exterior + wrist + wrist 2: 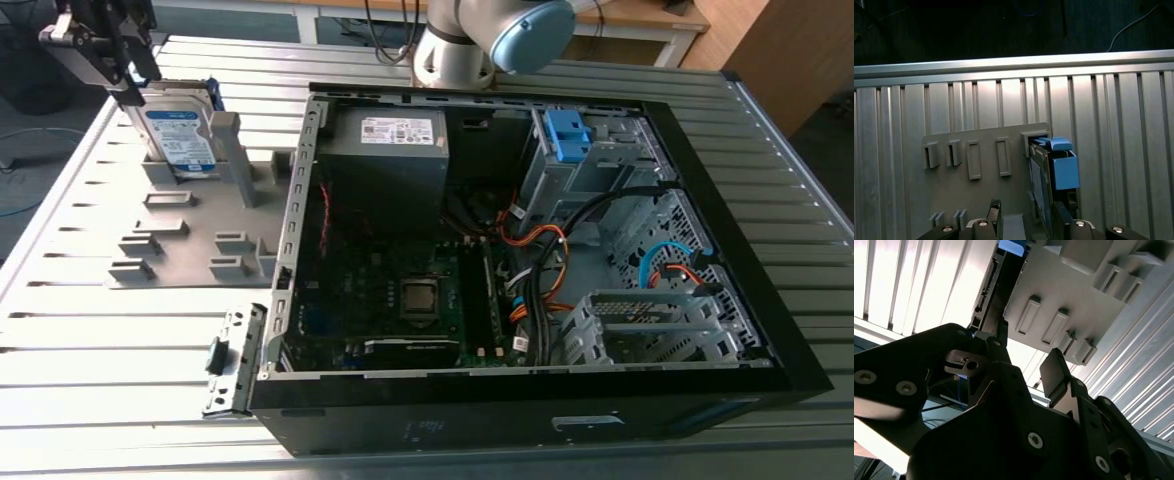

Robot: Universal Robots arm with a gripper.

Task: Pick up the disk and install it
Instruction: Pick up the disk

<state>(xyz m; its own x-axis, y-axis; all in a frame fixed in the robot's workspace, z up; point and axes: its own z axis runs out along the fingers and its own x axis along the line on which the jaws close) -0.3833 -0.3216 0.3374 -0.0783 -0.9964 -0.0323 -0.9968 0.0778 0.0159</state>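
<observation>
The disk (180, 133), a silver-grey drive with a blue-and-white label and a blue carrier, stands on edge in a slot of the grey holder plate (174, 235) at the exterior view's left. My gripper (127, 85) hangs just above the disk's top corner, open and holding nothing. In the first wrist view the disk (1056, 170) stands at the holder's edge, and the dark fingertips (995, 210) lie close below it on either side. In the second wrist view the disk's edge (991, 295) runs toward one finger (1056, 370) of the gripper (1026, 357).
An open black computer case (747, 300) lies at the exterior view's right, with a motherboard, a grey power supply (387, 150), cables, a blue clip (567, 130) and a metal drive cage (641, 320). The ribbed metal table (107, 400) extends all around. The arm's base (461, 50) stands behind the case.
</observation>
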